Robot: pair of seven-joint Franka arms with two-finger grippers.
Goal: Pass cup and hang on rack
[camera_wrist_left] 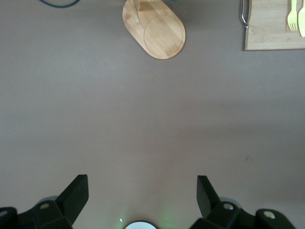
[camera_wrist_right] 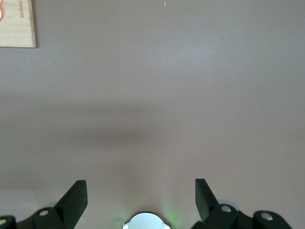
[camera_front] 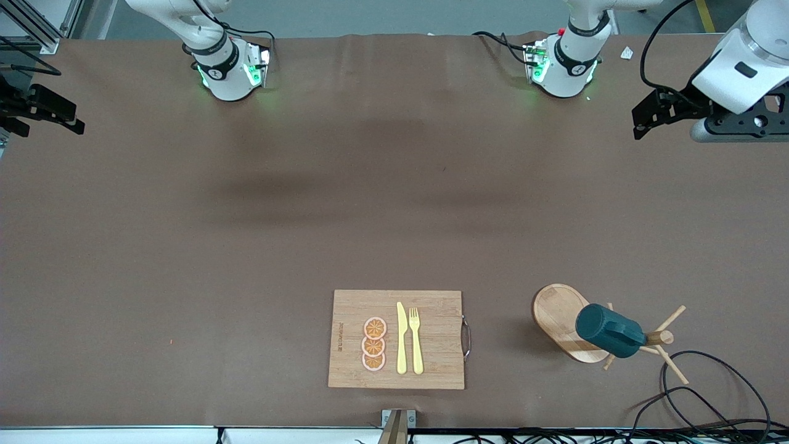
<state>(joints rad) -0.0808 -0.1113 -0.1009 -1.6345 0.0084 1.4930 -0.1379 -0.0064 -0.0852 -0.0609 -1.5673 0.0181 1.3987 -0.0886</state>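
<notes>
The dark teal cup (camera_front: 610, 331) hangs on the light wooden rack (camera_front: 556, 313), up by the post's top (camera_front: 659, 337), among the thin pegs. The rack stands near the front camera at the left arm's end of the table. Its oval base also shows in the left wrist view (camera_wrist_left: 159, 31); the cup is out of that view. My left gripper (camera_front: 640, 125) is open and empty, up in the air at the table's edge at the left arm's end (camera_wrist_left: 143, 191). My right gripper (camera_front: 75, 125) is open and empty at the right arm's end (camera_wrist_right: 141, 191). The left arm is moving; the right arm waits.
A bamboo cutting board (camera_front: 351, 345) with a metal handle lies near the front camera, bearing orange slices (camera_front: 374, 344), a yellow knife (camera_front: 401, 338) and a fork (camera_front: 416, 339). It also shows in both wrist views (camera_wrist_left: 269, 28) (camera_wrist_right: 16, 26). Black cables (camera_front: 703, 394) loop beside the rack.
</notes>
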